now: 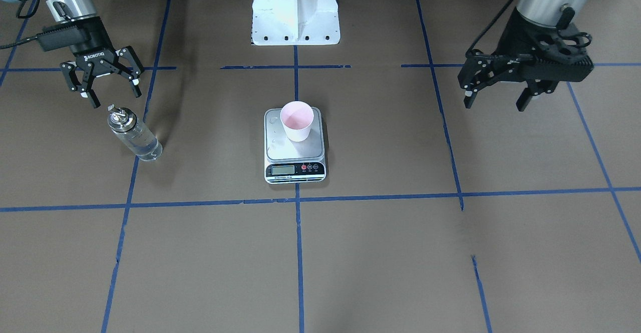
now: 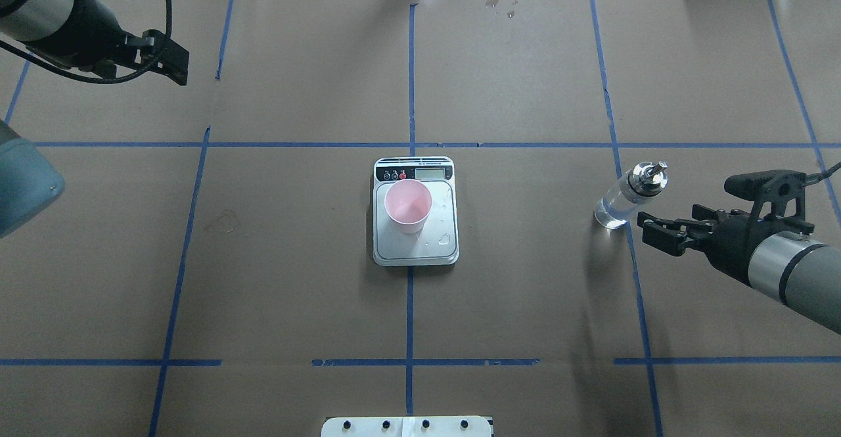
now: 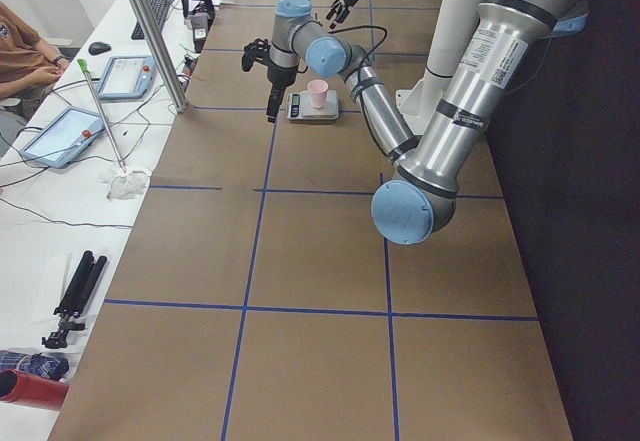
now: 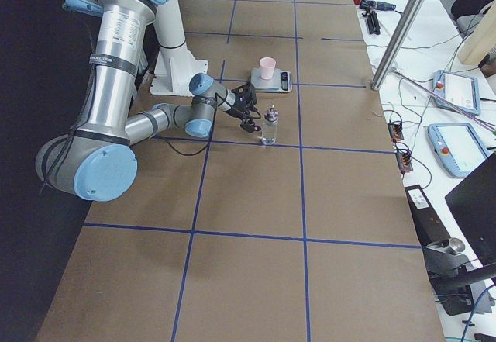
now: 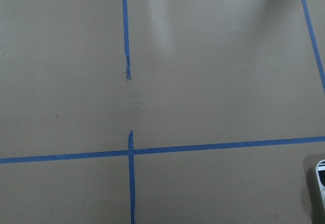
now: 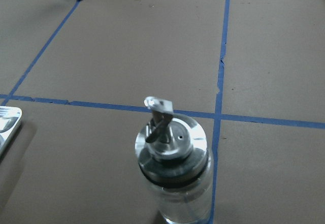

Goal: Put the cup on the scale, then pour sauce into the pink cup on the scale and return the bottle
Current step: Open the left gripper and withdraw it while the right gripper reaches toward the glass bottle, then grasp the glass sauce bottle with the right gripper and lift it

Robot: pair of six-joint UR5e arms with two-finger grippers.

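Note:
The pale pink cup (image 1: 297, 121) stands upright on the steel platform of the white scale (image 1: 295, 170) at the table's middle; both also show in the overhead view, cup (image 2: 408, 207) and scale (image 2: 441, 243). The clear glass bottle (image 1: 135, 135) with its silver pourer cap stands upright on the table, clear liquid in its lower part; it also shows in the overhead view (image 2: 624, 199) and the right wrist view (image 6: 172, 173). My right gripper (image 1: 115, 97) is open and empty, just behind the bottle and apart from it. My left gripper (image 1: 496, 105) is open and empty, far off to the scale's other side.
Brown paper with blue tape lines (image 1: 298, 200) covers the table. The robot's white base (image 1: 295, 10) stands behind the scale. A few water drops lie on the scale's platform (image 2: 443, 212). A corner of the scale shows in the left wrist view (image 5: 321, 178).

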